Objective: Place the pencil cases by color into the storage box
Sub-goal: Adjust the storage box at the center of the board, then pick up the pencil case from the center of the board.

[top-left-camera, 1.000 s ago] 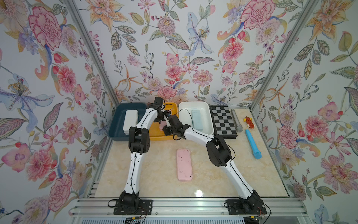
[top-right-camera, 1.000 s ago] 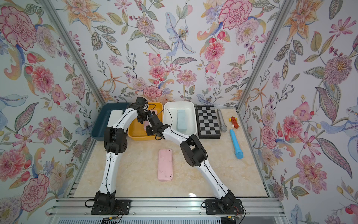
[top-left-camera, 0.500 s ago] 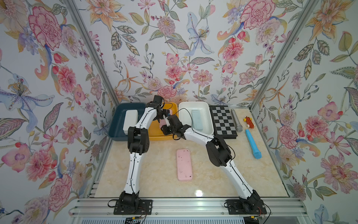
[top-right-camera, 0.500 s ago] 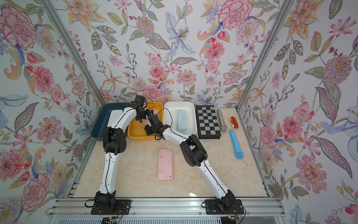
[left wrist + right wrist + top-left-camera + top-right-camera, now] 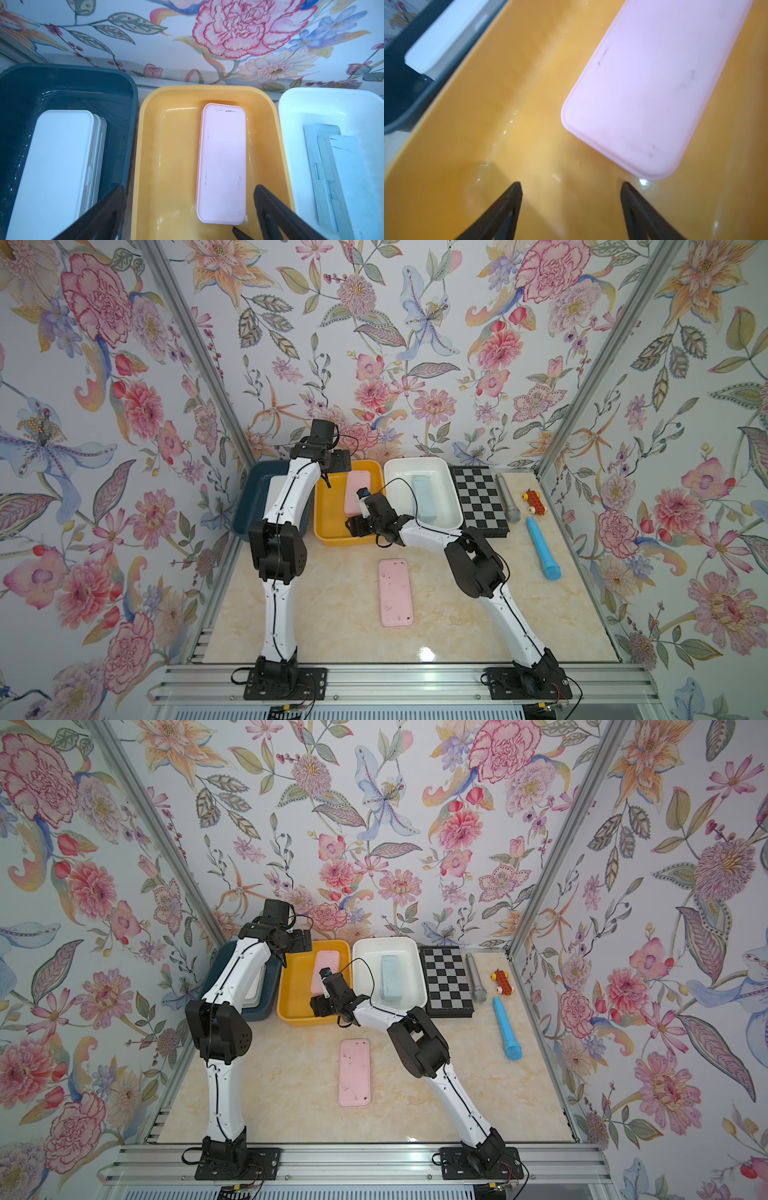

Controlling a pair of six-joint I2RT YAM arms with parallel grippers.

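Marble-patterned desk (image 5: 332, 626), enclosed by floral walls, with both arms mounted at its near edge.

Left arm (image 5: 291, 497): reaches to the far edge. The left gripper (image 5: 189, 207) hangs above the yellow bin, fingers apart and holding nothing.

Right arm (image 5: 428, 535): bends across toward the same bin. The right gripper (image 5: 571, 187) is over the bin's near end, jaws spread and empty, just short of the pink case lying there.

Three bins stand side by side along the far edge: a dark blue bin (image 5: 68, 83) in the far left corner, a yellow bin (image 5: 332, 526) next to it, and a white bin (image 5: 399, 481) to its right.

A folded chessboard (image 5: 480, 502) lies just beside the white bin.

Pencil cases: one pink pencil case (image 5: 395, 593) lies flat near the middle of the desk, lengthwise from near to far edge. A second pink pencil case (image 5: 356, 489) lies in the yellow bin. Stacked white pencil cases (image 5: 58, 162) lie in the dark blue bin. Two stacked light blue pencil cases lie in the white bin.

Along the right edge: a blue toy microphone (image 5: 540, 547), a grey microphone (image 5: 508, 497), and a red toy car (image 5: 534, 502).
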